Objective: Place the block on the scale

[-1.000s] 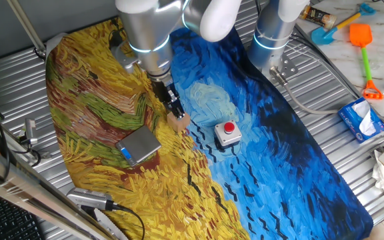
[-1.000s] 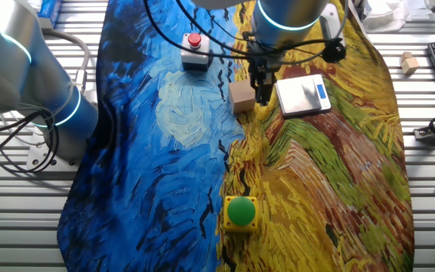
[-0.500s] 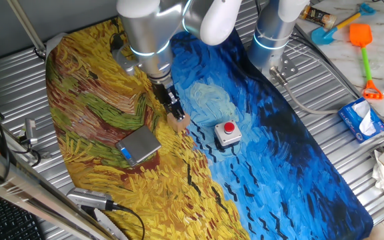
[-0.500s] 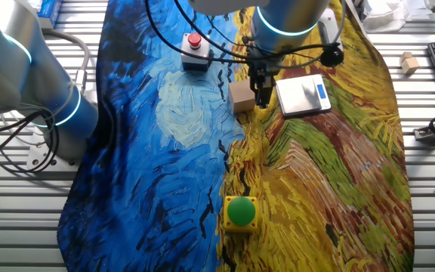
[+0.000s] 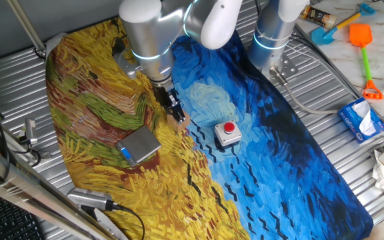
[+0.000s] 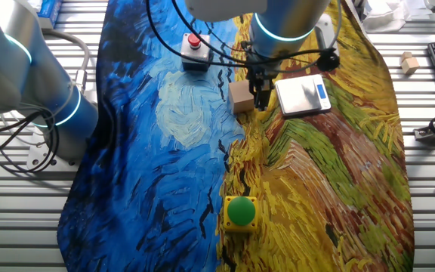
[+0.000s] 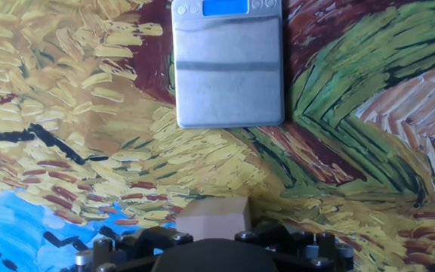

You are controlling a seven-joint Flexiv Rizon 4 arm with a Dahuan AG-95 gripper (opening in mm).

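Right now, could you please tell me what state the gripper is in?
Gripper: down beside the block and partly hiding it; the fingers are open, not shut on it.

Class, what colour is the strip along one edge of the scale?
Blue; the scale shows its strip best in the hand view.

arm [image 5: 145, 27]: silver-white, glowing cyan ring | claw [image 5: 174, 110]: black | black cables
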